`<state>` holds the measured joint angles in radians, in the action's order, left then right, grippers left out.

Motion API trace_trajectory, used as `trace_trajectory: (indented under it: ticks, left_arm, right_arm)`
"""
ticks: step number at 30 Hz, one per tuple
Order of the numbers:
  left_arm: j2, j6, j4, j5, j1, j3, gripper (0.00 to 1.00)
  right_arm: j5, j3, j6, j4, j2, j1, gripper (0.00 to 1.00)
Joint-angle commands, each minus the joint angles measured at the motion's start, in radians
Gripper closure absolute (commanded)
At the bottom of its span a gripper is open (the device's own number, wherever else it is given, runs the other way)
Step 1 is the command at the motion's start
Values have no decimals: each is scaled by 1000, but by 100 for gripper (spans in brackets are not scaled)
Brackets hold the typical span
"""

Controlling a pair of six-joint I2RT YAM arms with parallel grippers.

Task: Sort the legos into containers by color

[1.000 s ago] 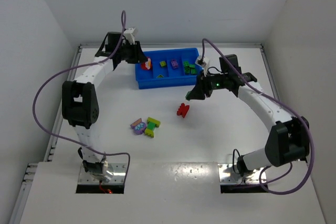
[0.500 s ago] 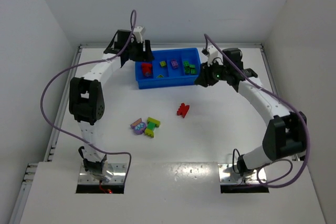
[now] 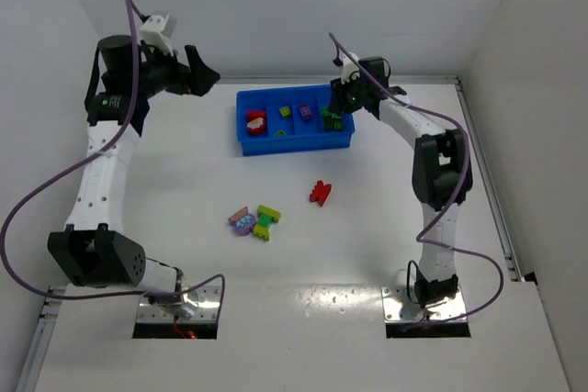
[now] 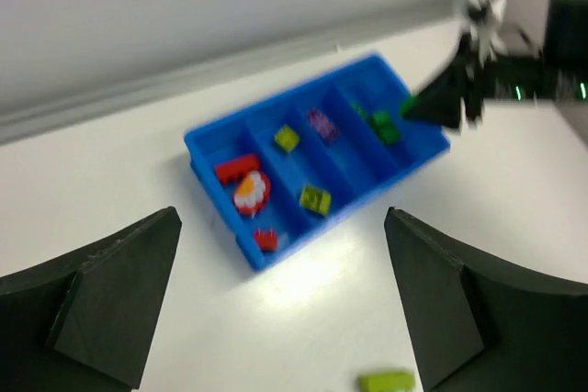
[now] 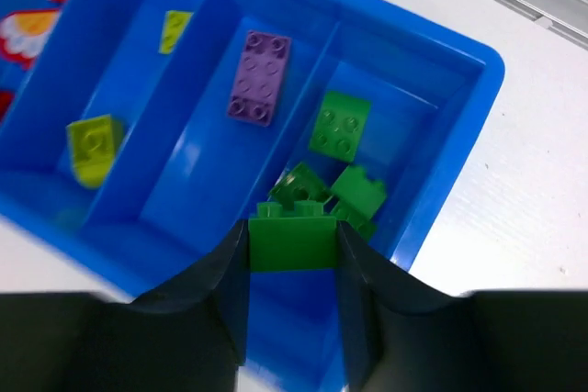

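The tray (image 3: 296,143) is bright blue, the surface (image 3: 367,245) white. Inside: red bricks (image 4: 237,170) (one piece (image 4: 250,192) patterned white and orange), yellow-green bricks (image 5: 94,147), a purple brick (image 5: 260,77) and green bricks (image 5: 340,125). The black right hand (image 5: 293,231) has a green held brick (image 5: 293,245). Outside are a loose red brick (image 3: 320,192), a purple cluster (image 3: 243,221) and a yellow-green cluster (image 3: 267,218).

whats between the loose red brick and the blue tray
Nothing: the top view shows only bare table between the red brick and the blue tray.

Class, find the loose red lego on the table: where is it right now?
In the top view, the red lego lies alone on the near side of the blue tray, to the right of the yellow-green lego.
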<state>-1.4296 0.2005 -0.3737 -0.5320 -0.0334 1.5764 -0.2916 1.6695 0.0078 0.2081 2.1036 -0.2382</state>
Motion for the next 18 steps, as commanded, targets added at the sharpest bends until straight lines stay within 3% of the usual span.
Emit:
trace_trajectory:
  ticks: [1, 5, 9, 14, 18]
  left_arm:
    - [11, -220, -237, -184, -5, -64, 0]
    - [96, -323, -268, -171, 110, -198, 0]
    - [120, -424, -268, -195, 213, -282, 0]
    - [57, -547, -268, -206, 358, -291, 0]
    - [-40, -751, -281, -168, 508, -260, 2]
  right_arm:
    - [66, 117, 4, -39, 58, -12, 56]
    - [59, 128, 4, -39, 82, -12, 38]
    - [11, 55, 14, -49, 3, -12, 25]
    - [-23, -66, 66, -49, -193, 8, 24]
    - [-23, -200, 52, -9, -388, 43, 24]
